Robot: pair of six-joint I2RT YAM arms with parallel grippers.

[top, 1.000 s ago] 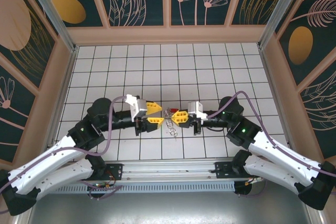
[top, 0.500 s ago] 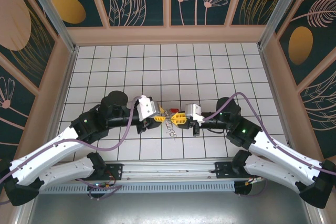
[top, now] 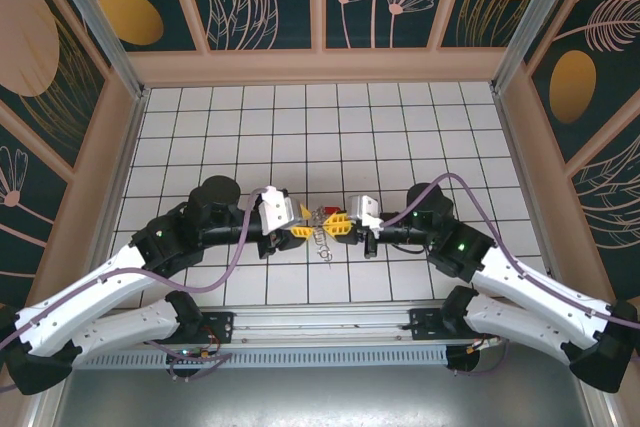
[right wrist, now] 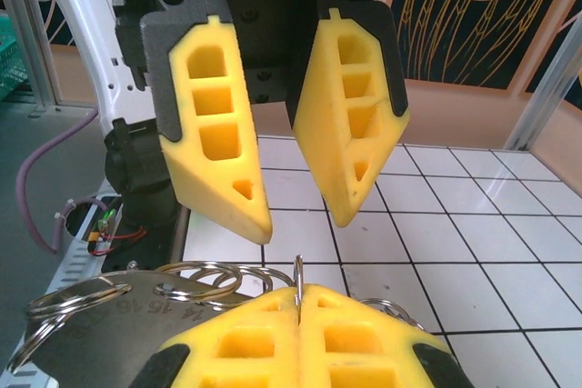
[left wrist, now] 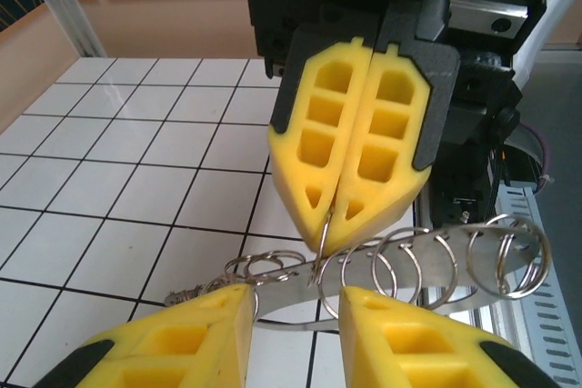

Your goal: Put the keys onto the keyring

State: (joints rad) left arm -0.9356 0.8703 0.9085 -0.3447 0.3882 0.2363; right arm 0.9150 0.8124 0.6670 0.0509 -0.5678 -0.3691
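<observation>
Ring-holding stage, I'd say: your right claw (left wrist: pixel 335 217) is pinched on the keyring (left wrist: pixel 473 256), left claw (right wrist: pixel 300 222) apart. Next, grab the keyring with the left claw.

The white tiled table (top: pixel 400 127) is crossed by black grid lines; a red-headed key (top: pixel 320 210) is seen lying on it.

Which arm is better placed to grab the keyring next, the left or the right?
Left. The right claw is shut on a ring of the keyring and should hold it. The left claw is open and holds nothing, with the keyring close by.
</observation>
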